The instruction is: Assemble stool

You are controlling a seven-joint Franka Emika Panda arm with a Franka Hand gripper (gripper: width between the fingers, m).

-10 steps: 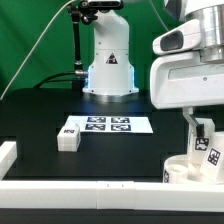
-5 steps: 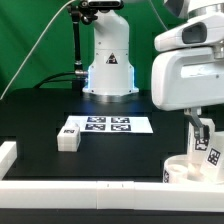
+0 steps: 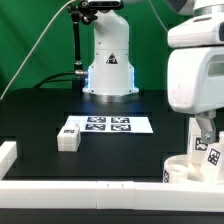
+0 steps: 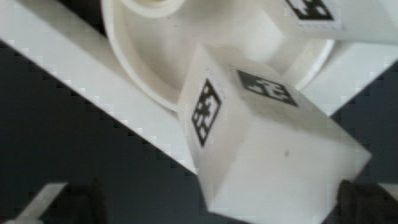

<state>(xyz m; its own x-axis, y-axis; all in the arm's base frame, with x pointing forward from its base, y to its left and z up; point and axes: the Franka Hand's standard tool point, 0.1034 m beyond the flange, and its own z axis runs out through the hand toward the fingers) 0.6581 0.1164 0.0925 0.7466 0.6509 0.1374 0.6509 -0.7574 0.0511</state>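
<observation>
The round white stool seat [image 3: 188, 167] lies at the exterior view's lower right, against the front rail. A white tagged leg [image 3: 211, 152] stands on it. My gripper [image 3: 204, 132] hangs just above that leg. In the wrist view the leg [image 4: 267, 140] fills the middle, with the seat [image 4: 169, 50] beyond it. My gripper [image 4: 205, 205] is open: one dark finger [image 4: 43, 200] stands clear of the leg and the other finger [image 4: 366, 198] is at its side. A second tagged leg [image 4: 313, 14] sits on the seat. A loose leg [image 3: 69, 136] lies on the table at the exterior view's left.
The marker board [image 3: 108, 124] lies at mid-table before the arm's base [image 3: 108, 60]. A long white rail [image 3: 90, 190] runs along the front edge, also in the wrist view [image 4: 98, 80]. A short rail piece [image 3: 8, 153] sits at the exterior view's left.
My hand has turned above the seat. The standing leg, the loose leg and the seat stay where they were.
</observation>
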